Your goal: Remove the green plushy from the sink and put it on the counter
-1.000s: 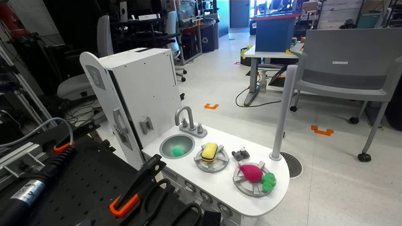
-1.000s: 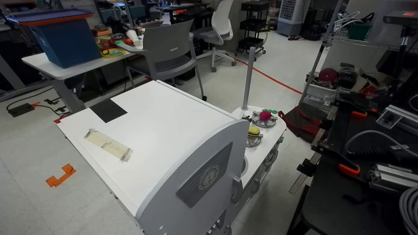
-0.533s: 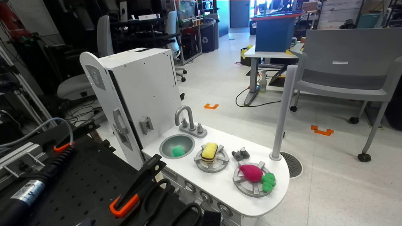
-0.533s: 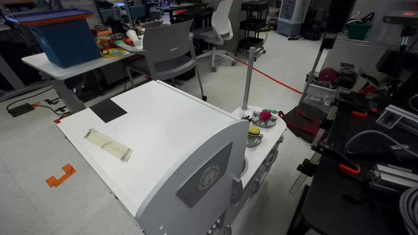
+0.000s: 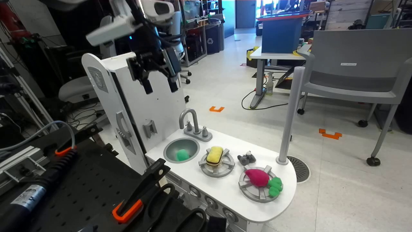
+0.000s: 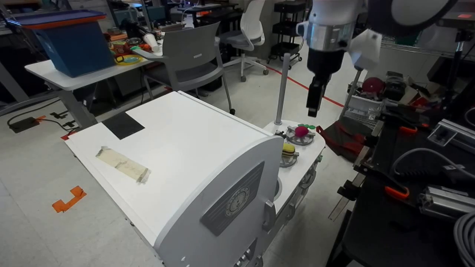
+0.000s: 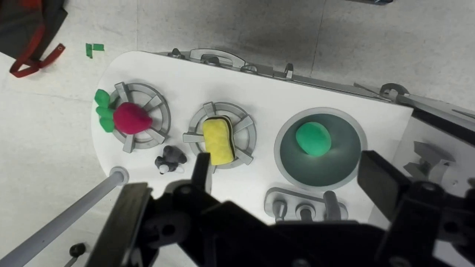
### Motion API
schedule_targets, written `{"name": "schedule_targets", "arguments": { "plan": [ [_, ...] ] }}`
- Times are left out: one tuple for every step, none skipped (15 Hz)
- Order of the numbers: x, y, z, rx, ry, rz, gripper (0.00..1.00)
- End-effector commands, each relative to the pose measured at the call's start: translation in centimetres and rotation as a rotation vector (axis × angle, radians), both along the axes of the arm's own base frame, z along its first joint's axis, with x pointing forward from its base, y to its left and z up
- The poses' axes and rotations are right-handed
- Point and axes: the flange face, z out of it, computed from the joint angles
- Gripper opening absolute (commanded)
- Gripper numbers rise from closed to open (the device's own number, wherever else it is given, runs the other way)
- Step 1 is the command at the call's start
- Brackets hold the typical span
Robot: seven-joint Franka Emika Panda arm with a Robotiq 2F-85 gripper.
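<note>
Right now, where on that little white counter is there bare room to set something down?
A bare strip of counter lies between the knobs and the burners; another between faucet and gray toy. It's crowded around the gray toy, near the pole and pink plush. The sink holds the green plushy.

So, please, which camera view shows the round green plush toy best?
The wrist view: it shows the green plush toy large and uncovered, from above. In an exterior view, it looks smaller, inside the round grey sink. In an exterior view, the white boxy cabinet hides it; only part of the sink shows.
</note>
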Motion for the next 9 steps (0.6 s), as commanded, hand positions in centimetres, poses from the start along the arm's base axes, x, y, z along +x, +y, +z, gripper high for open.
{"name": "schedule_targets", "arguments": {
  "plan": [
    [3.6,0.3,-7.8,-0.015,0.002,-0.01,1.0],
    [4.0,0.5,-9.8,-0.016,0.005,-0.003,1.0],
    [4.4,0.9,-12.1,-0.002,0.0,0.023,1.0],
    [4.9,1.2,-14.0,-0.003,-0.004,0.03,1.0],
    [5.3,1.7,-16.0,0.013,-0.023,0.046,1.0],
    [5.4,2.3,-17.9,0.029,-0.023,0.057,1.0],
    [5.5,2.7,-19.5,0.031,-0.029,0.07,1.0],
    [5.6,3.2,-21.2,0.036,-0.033,0.087,1.0],
    [5.7,3.7,-22.7,0.039,-0.039,0.103,1.0]
  ]
}}
